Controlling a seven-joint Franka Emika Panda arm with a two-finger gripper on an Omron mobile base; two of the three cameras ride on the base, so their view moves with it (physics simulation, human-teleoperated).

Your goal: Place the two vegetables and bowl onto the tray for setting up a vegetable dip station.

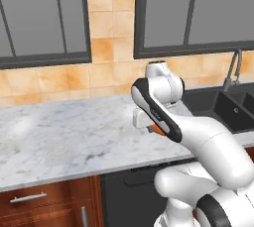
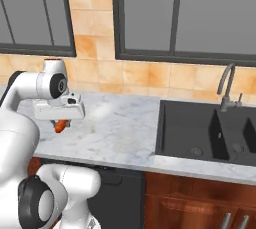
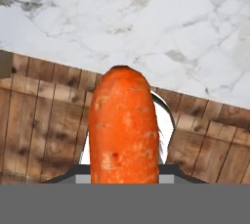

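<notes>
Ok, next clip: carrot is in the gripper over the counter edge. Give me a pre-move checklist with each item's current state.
1. Carrot in the gripper: ok, it hangs under the hand in the right base view.
2. Carrot lifted off the marble counter: ok.
3. Grip firm and centred: cannot tell, fingertips hidden behind the carrot.
4. Tray located as drop target: not ok, not found in these views.
5. Cucumber and bowl located: not ok, not found either.
6. Sink away from the hand: ok.
</notes>
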